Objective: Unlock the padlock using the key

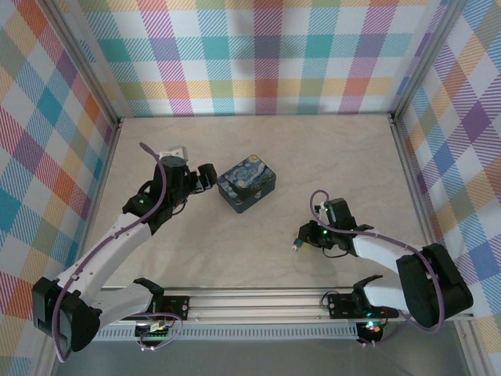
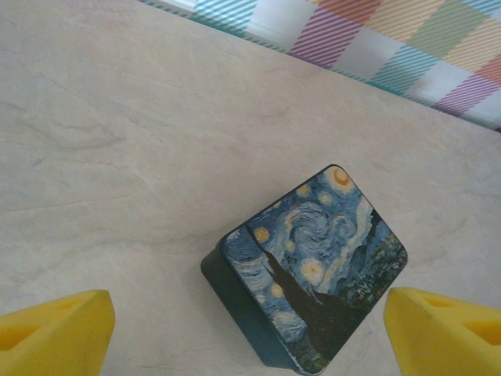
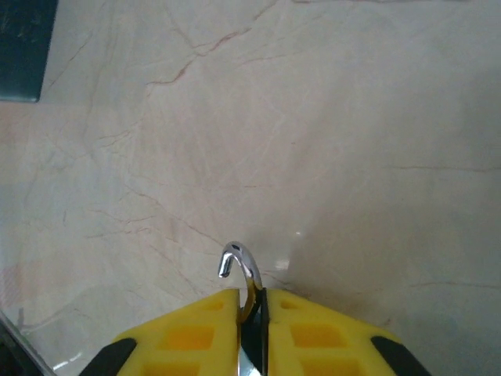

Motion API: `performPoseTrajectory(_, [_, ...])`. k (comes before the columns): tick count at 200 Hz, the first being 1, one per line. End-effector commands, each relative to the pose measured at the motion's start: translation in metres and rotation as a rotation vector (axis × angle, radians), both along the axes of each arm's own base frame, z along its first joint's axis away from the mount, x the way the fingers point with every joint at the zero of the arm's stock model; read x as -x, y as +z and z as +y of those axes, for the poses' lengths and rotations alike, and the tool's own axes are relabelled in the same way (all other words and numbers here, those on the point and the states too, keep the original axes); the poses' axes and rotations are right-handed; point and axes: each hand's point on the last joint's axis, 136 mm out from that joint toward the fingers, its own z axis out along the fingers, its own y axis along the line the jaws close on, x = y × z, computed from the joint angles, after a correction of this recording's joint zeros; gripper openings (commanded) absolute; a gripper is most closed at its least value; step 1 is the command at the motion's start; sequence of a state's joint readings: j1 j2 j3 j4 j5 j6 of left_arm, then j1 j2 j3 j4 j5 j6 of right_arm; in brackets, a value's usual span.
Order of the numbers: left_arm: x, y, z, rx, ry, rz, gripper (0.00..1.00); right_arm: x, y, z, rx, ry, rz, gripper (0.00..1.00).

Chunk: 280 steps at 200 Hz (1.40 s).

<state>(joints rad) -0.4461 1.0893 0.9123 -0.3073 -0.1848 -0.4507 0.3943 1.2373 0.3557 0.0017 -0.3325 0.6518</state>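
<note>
Yellow fingers (image 3: 192, 333) of the right gripper (image 3: 252, 298) sat at the bottom edge of the right wrist view, pressed almost together, with only a thin dark slot between them. Out of that slot rose the silvery shackle of the padlock (image 3: 237, 265), curled like a hook with its free end loose. The jaws were clamped on it, and the blue body was hidden behind the fingers. From above, that gripper sat low over the pale marble-patterned table (image 1: 337, 157), right of centre and near the front edge, with a small bluish speck at its tip. Well apart to the left, the left gripper (image 1: 205, 178) hung just beside the tin (image 1: 246, 186) — a blue-and-yellow painted box lying askew on the table, closed. Its jaws stood wide apart, a yellow fingertip in each lower corner of the left wrist view. The tin lay ahead between them, and neither fingertip touched it.
</note>
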Motion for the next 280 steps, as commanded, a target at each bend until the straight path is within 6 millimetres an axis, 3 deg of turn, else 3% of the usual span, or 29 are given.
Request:
performPoseTrajectory(1, [-0.003,0.011,0.016,-0.048,0.057,-0.018,0.89,-0.009,0.011,-0.003,0.029,-0.014,-0.045,0.22])
performPoseTrajectory(44, [-0.001,0.016,0.037,-0.087,0.152,-0.03,0.93,-0.021,0.043,-0.013,0.068,-0.044,-0.173,0.36])
performPoseTrajectory(93, [0.0,0.017,0.062,-0.134,0.247,-0.039,1.0,-0.042,0.097,-0.031,0.159,-0.077,-0.394,0.54])
performPoseTrajectory(137, [-0.007,0.028,0.096,-0.214,0.341,-0.079,1.0,-0.072,0.152,-0.061,0.326,-0.124,-0.616,0.77])
performPoseTrajectory(155, [-0.003,0.032,0.113,-0.231,0.405,-0.095,1.0,-0.082,0.164,-0.073,0.392,-0.138,-0.676,0.9])
performPoseTrajectory(171, [0.003,0.035,0.128,-0.236,0.462,-0.121,1.0,-0.09,0.165,-0.085,0.443,-0.155,-0.694,1.0])
performPoseTrajectory(204, [0.017,0.027,0.152,-0.262,0.55,-0.149,1.0,-0.103,0.147,-0.117,0.532,-0.214,-0.682,1.0])
performPoseTrajectory(247, [0.018,0.001,0.161,-0.259,0.607,-0.198,1.0,-0.114,0.113,-0.157,0.619,-0.307,-0.646,1.0])
performPoseTrajectory(280, [0.018,-0.012,0.164,-0.267,0.605,-0.189,1.0,-0.121,0.094,-0.163,0.654,-0.283,-0.633,1.0])
